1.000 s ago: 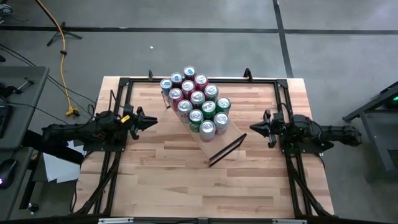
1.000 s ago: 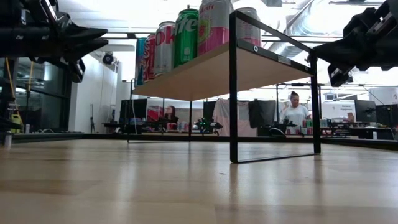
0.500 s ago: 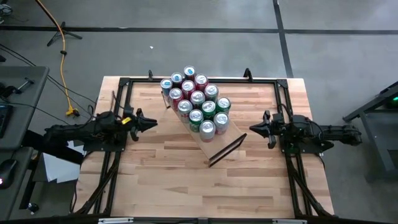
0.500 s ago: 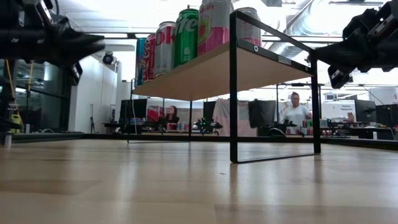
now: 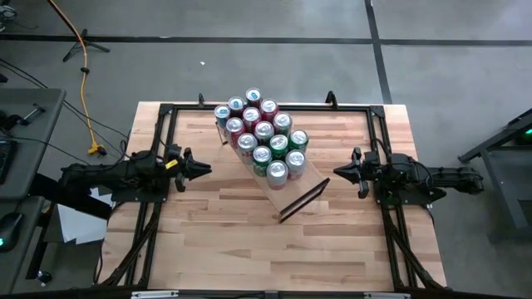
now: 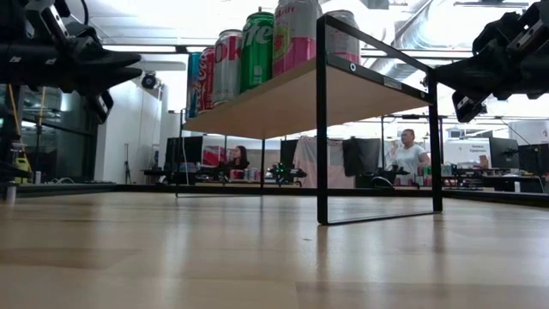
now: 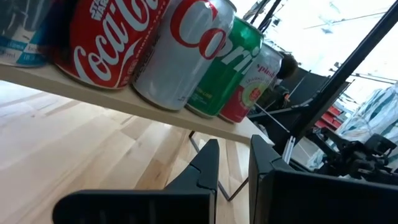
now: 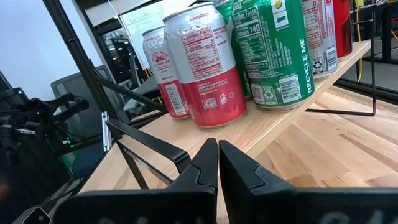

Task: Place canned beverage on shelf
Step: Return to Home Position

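Cans [image 5: 264, 137] sitting on shelf [image 5: 287, 189], between both hands, well apart. Left hand [image 5: 205, 169] hanging over desk [image 5: 249, 241], fingers closed, empty. Right hand [image 5: 337, 171] staying pinched together, empty.

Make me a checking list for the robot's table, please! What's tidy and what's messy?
Surface: wooden table, no spills seen.
Job's things: shelf stands on the table; soda cans upright in rows on it, near end bare.
Clutter: nothing seen.
Grippers: left gripper shut, right gripper shut; both empty, either side of the shelf.
Cables: yellow cable on the floor.
Surroundings: two people at desks behind; papers on the floor.
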